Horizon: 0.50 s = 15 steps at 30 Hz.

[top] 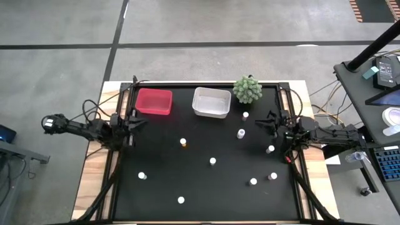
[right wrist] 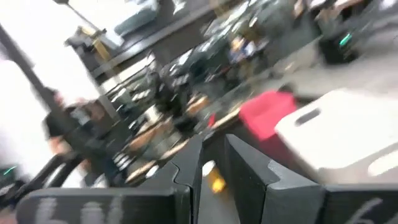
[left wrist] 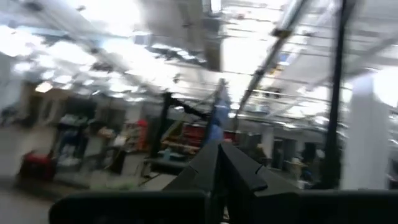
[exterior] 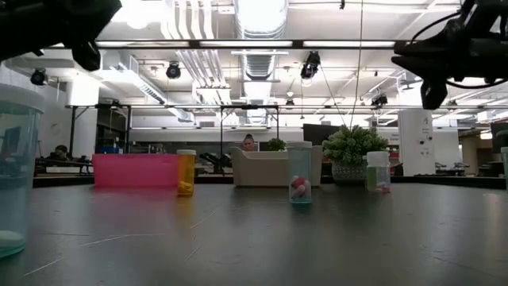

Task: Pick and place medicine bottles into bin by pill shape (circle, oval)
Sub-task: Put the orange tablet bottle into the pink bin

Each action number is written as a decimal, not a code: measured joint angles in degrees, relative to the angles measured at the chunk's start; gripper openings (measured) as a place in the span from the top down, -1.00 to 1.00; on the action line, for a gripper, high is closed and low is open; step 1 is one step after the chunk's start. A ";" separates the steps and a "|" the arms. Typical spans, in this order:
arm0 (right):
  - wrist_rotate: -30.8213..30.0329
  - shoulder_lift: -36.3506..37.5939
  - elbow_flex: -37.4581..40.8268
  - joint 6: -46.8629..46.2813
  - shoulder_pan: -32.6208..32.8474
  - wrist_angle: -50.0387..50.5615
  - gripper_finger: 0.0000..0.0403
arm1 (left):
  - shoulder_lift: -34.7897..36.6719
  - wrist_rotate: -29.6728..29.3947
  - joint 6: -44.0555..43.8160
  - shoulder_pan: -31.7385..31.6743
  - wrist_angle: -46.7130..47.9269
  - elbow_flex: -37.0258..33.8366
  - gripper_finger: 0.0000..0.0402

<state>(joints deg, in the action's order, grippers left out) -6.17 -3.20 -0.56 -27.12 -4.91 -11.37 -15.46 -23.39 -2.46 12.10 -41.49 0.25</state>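
Several tiny white-capped medicine bottles stand upright, scattered over the black table [top: 162, 187], among them an amber one [top: 184, 142] [exterior: 186, 172], one holding pink pills [exterior: 300, 175] and one near the plant [top: 245, 115]. A red bin [top: 154, 102] and a white bin [top: 211, 102] sit along the far edge. My left gripper [top: 139, 119] [left wrist: 219, 152] hovers shut and empty at the table's left side, near the red bin. My right gripper [top: 264, 119] [right wrist: 213, 155] hovers at the right side, its fingers a narrow gap apart with nothing between them.
A green spiky plant [top: 248, 89] stands at the far edge, right of the white bin. A large bottle [exterior: 12, 175] looms close to the low camera at the left. The table's frame rails [top: 294, 156] run along both sides.
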 joint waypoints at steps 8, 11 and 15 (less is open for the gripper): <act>-0.96 -6.22 0.00 13.24 0.00 -18.57 0.70 | -7.97 -1.64 -6.18 -0.12 14.46 6.99 1.00; -1.49 -9.18 0.00 18.54 0.00 -25.03 0.70 | -11.85 -3.12 -6.22 -0.20 19.85 12.15 1.00; -1.49 -11.53 0.00 22.44 0.00 -28.59 0.70 | -18.36 -3.09 -7.63 -0.53 29.30 20.10 1.00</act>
<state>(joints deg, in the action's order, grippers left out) -7.66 -14.73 -0.56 -4.68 -4.91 -39.95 -33.82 -26.48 -10.09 11.56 -12.19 20.35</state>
